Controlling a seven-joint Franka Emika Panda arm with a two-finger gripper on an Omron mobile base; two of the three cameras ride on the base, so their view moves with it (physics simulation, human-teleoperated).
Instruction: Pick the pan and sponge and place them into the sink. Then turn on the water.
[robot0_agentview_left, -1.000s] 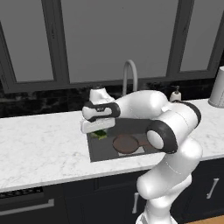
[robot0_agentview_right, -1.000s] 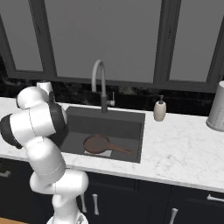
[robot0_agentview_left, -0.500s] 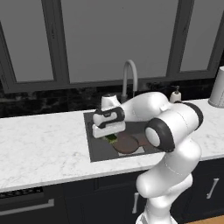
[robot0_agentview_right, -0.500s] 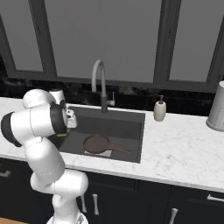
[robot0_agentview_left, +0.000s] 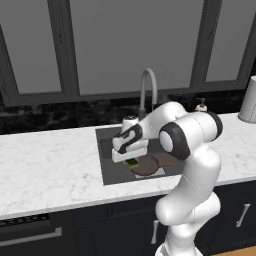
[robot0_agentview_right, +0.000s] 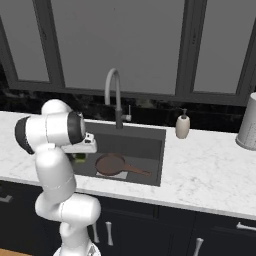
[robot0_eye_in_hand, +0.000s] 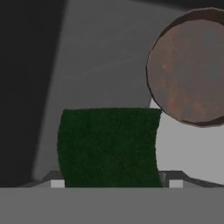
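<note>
sponge: green-topped sponge (robot0_eye_in_hand: 109, 146) sits between the claw tips, over the sink floor, just left of the pan in the hand view. We also see it under the hand at (robot0_agentview_left: 132, 162).
claw: claw (robot0_eye_in_hand: 111, 181) looks closed on the sponge, one tip at each lower side of it. Contact itself is cut off by the frame bottom, so the hold is our judgement.
pan: pan (robot0_agentview_right: 111, 164) already lies flat in the sink, handle pointing toward the right wall.
sink: sink (robot0_agentview_right: 147, 136) is set into the white marble table (robot0_agentview_left: 45, 160); faucet (robot0_agentview_right: 114, 95) is at the back rim, and we see no stream of water.
risk 1: released from here, the sponge may bounce or land half on the pan rim, since it hangs close to that edge.
risk 2: the forearm passes close to the faucet; swinging up to the handle could clip the pipe.
risk 3: water not yet on.
counts: one sponge, one pan, one sink, one faucet, one soap bottle (robot0_agentview_right: 182, 125), one grey canister (robot0_agentview_right: 248, 122).
</note>
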